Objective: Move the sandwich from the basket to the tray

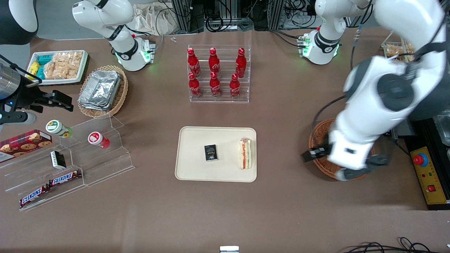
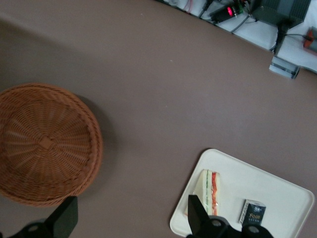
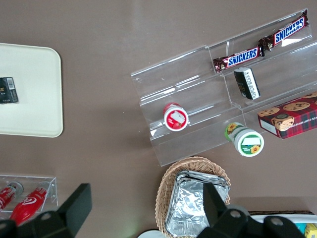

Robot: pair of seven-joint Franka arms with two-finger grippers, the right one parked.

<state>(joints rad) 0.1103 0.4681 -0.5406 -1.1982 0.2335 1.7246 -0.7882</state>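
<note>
The sandwich (image 1: 245,154) (image 2: 210,192) lies on the cream tray (image 1: 197,140) (image 2: 257,181), at the tray's end toward the working arm, with its layered edge showing. The reddish-brown basket (image 1: 318,135) (image 2: 44,144) sits toward the working arm's end of the table and holds nothing. My left gripper (image 1: 351,172) (image 2: 131,218) hangs high over the basket's nearer rim. It is open, with nothing between its fingers (image 2: 195,213). The arm hides much of the basket in the front view.
A small black box (image 1: 211,153) (image 2: 253,212) lies on the tray beside the sandwich. A rack of red bottles (image 1: 218,73) stands farther from the front camera. A yellow emergency-stop box (image 1: 427,172) sits beside the basket. An acrylic stand (image 1: 70,158) with snacks is toward the parked arm's end.
</note>
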